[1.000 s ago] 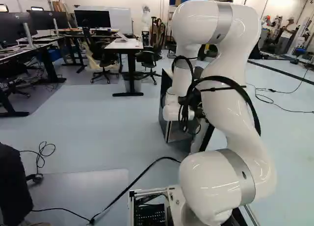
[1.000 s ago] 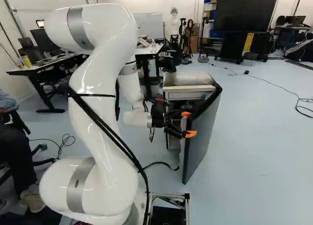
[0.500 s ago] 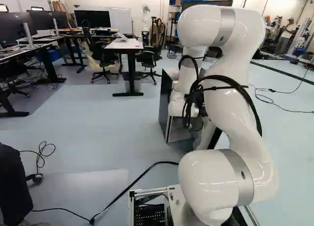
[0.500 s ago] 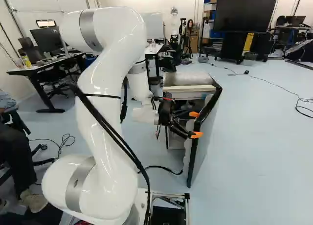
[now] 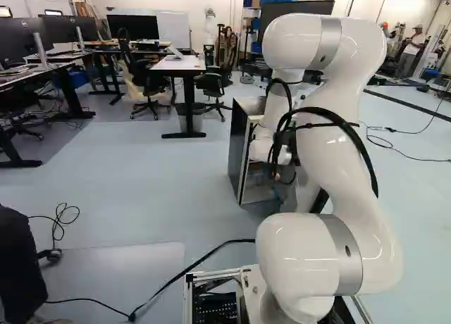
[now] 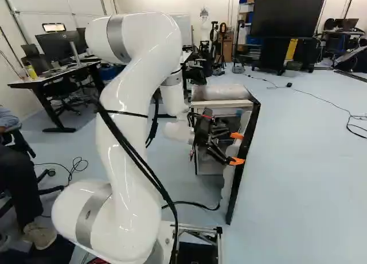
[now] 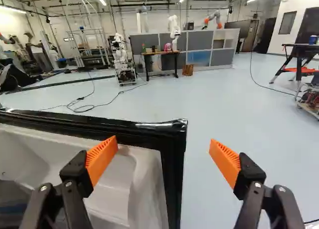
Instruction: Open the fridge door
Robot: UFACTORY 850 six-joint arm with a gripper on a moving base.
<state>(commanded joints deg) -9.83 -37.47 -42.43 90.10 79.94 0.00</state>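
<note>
Fridge door (image 6: 234,201) wider open, pale-blue flr (image 6: 309,189), desks (image 6: 49,76) w/ monitors (image 6: 54,47)

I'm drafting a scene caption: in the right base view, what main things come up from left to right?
Small yellow item on the desk → white arm → open fridge door → large dark screen → looped end of floor cable.
</note>
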